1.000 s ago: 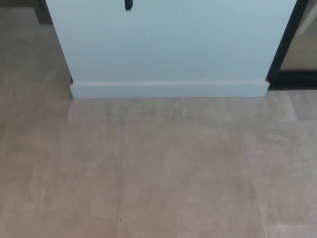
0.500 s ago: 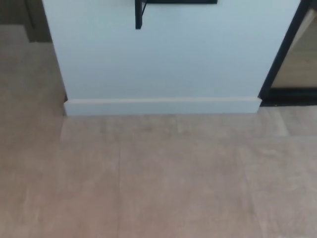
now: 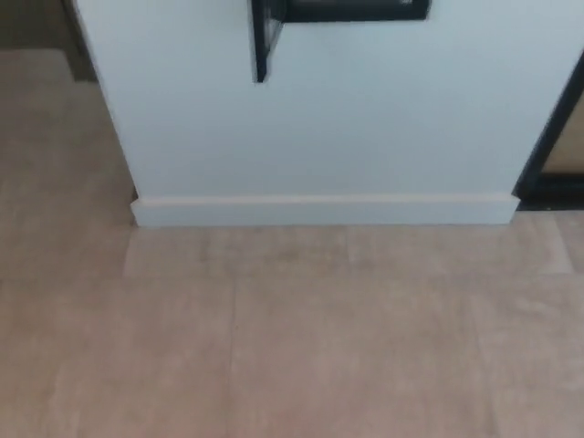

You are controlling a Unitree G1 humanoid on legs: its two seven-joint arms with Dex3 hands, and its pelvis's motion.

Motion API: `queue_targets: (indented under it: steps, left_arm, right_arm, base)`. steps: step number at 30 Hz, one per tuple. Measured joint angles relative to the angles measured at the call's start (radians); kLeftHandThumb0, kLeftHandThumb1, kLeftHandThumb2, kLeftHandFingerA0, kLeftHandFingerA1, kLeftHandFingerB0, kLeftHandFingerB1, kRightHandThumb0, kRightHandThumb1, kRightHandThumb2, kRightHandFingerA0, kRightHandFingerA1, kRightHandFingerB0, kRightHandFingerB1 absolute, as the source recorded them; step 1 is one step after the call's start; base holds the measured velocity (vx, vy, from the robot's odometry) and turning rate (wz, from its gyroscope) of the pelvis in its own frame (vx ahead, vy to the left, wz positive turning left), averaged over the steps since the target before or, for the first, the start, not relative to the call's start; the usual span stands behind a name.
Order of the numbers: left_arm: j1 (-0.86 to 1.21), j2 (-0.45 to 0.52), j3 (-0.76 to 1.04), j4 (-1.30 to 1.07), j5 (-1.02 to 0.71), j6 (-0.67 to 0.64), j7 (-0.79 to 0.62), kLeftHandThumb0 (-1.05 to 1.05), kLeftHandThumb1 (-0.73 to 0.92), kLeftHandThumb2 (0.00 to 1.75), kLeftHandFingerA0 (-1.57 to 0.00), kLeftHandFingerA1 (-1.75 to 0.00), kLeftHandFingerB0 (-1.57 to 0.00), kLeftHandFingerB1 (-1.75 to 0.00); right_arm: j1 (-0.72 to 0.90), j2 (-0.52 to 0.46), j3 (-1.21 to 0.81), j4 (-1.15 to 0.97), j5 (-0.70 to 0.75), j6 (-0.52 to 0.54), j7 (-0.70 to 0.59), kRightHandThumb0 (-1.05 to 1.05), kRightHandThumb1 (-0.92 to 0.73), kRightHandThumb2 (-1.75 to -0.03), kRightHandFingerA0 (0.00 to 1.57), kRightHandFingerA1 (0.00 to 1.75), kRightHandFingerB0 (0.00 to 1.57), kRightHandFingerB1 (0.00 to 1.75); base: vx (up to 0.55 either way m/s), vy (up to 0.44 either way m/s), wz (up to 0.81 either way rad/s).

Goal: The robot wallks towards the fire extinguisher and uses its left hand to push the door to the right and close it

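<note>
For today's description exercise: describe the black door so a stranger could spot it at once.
Start at the pale wall above the white skirting. At its top edge sits a black frame. The door hangs down from the frame's left end, the only dark upright strip on the wall.

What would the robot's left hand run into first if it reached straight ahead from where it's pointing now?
That can't be settled: neither hand shows in the head view, so its direction is unknown. Straight ahead of the camera stands the pale wall with its white baseboard, and a black-framed door hangs ajar at the top.
</note>
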Motion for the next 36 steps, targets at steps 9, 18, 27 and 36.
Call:
queue_targets:
  steps: [9,18,27,36]
  left_arm:
    - [-0.007,-0.002,-0.019,0.008,0.009,0.000,0.006,-0.60,0.54,0.57,-0.48,-0.48,-0.45,-0.34]
    - [-0.012,0.005,0.029,-0.009,-0.009,-0.015,-0.009,-0.63,0.41,0.78,-0.37,-0.52,-0.32,-0.44]
    - [-0.003,0.003,0.047,0.001,-0.014,-0.017,0.000,-0.54,0.53,0.57,-0.41,-0.49,-0.47,-0.35]
    - [-0.006,-0.004,0.049,0.006,-0.013,-0.019,0.011,-0.57,0.54,0.57,-0.45,-0.52,-0.53,-0.36]
  right_arm:
    - [-0.009,-0.008,0.003,0.004,-0.001,0.000,0.000,-0.51,-0.47,-0.54,0.32,0.48,0.34,0.33]
    - [-0.034,0.000,0.004,0.031,0.000,-0.004,-0.002,-0.54,-0.43,-0.54,0.28,0.50,0.29,0.33]
    - [-0.031,0.001,-0.001,0.056,0.001,-0.010,-0.001,-0.53,-0.33,-0.67,0.22,0.52,0.27,0.41]
    - [-0.014,0.003,-0.011,0.011,0.005,-0.004,-0.006,-0.55,-0.45,-0.55,0.27,0.49,0.32,0.33]
  base:
    - [0.26,-0.079,-0.11]
    - [0.33,0.224,-0.03]
    - [0.17,0.009,0.11]
    - [0.25,-0.192,-0.09]
